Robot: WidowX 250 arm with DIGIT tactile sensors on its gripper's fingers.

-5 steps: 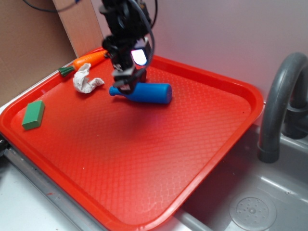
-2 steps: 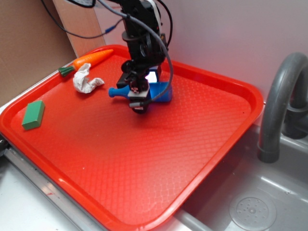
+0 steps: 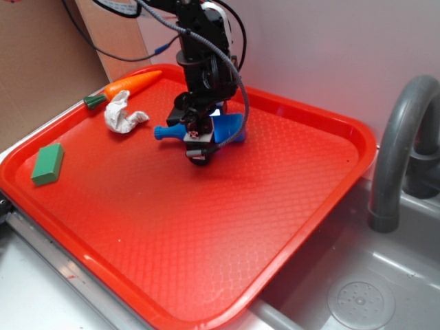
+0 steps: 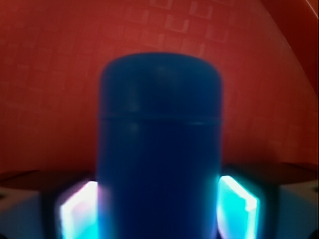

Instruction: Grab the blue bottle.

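Exterior view: I have the gripper (image 3: 197,142) lowered onto the middle of the blue bottle (image 3: 227,128), which lies on its side on the red tray (image 3: 275,206), neck and flared lip pointing left, base pointing right. The bottle's base end looks slightly raised off the tray surface, though the arm hides the contact, so I cannot say whether it is fully lifted. The toy carrot (image 3: 125,86), the crumpled white cloth (image 3: 122,113) and the green block (image 3: 47,163) sit well apart to the left; the grey faucet (image 3: 402,144) stands off the tray to the right.

Wrist view: the blue bottle (image 4: 159,149) fills the space between the two lit pads (image 4: 238,204), which sit against its flanks with no gap visible on either side. I judge the jaws narrowed onto the body and holding it across its width.

Step in hand, as I read it: securing the grasp and beginning the lift. To do it well I would keep the squeeze firm, since a smooth cylinder can roll or pivot between flat pads, and rise straight up and slowly. The grip appears near mid-body, so the bottle should hang fairly level; if the neck dips, I would pause rather than hurry the lift
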